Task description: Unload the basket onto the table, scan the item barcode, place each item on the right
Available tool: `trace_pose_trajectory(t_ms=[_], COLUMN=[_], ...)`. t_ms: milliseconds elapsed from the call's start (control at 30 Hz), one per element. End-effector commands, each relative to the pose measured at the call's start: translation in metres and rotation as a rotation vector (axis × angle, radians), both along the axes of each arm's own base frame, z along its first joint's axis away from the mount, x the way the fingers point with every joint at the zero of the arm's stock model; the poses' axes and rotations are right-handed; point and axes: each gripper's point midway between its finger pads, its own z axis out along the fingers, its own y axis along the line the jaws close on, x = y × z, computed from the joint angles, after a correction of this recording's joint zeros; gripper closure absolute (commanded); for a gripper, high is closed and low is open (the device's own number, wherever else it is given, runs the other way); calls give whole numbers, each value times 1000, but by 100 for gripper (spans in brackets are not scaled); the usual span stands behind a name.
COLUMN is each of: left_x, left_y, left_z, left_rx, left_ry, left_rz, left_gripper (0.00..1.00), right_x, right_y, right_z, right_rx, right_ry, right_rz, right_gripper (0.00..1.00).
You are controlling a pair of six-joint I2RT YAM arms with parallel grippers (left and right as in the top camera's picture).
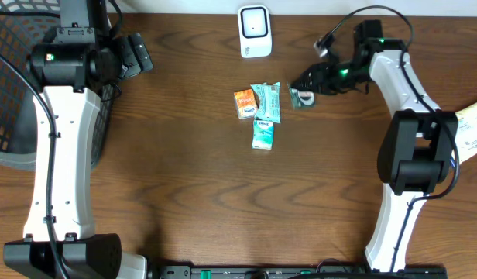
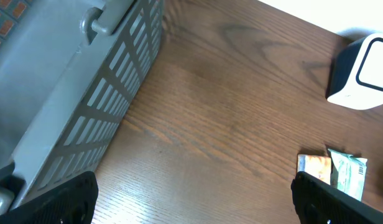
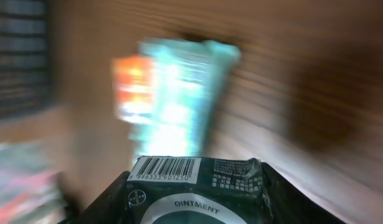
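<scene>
Over the wooden table, right gripper clasps a dark barcoded ointment packet; left gripper gapes empty

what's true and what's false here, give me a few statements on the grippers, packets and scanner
1. The right gripper holds an ointment packet. True.
2. The left gripper is shut on a packet. False: it is open and empty, beside the basket.
3. The held packet's barcode faces the right wrist camera. True.
4. The scanner sits inside the basket. False: it stands on the table.
5. The orange packet lies far from the others. False: it lies right beside a teal packet.
</scene>
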Motion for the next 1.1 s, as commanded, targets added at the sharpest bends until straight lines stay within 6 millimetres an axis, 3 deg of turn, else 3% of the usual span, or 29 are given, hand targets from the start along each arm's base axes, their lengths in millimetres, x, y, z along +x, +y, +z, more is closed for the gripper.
trace_pose_trajectory(t_ms=[0, 133, 300, 433, 900, 1067], left_x=[0, 0, 0, 0, 0, 0], left_y=[2, 2, 2, 2, 2, 2], left_z=[1, 1, 1, 1, 1, 1], left_rx=[13, 13, 13, 13, 13, 13], left_ry=[-1, -1, -1, -1, -1, -1], left_rz=[10, 10, 10, 10, 10, 10], left_gripper=[2, 2, 2, 2, 2, 2], right_x=[8, 0, -2, -1, -21, -19], right_y=[-57, -59, -53, -51, -45, -55], right_z=[-20, -31, -35, -35, -14, -13], right_rx=[-477, -588, -630, -616, -403, -355], right_ry=[-5, -11, -15, 18, 357, 459], right_rz=[-139, -90, -73, -159, -540, -713], right_gripper=[52, 50, 36, 27, 26, 24])
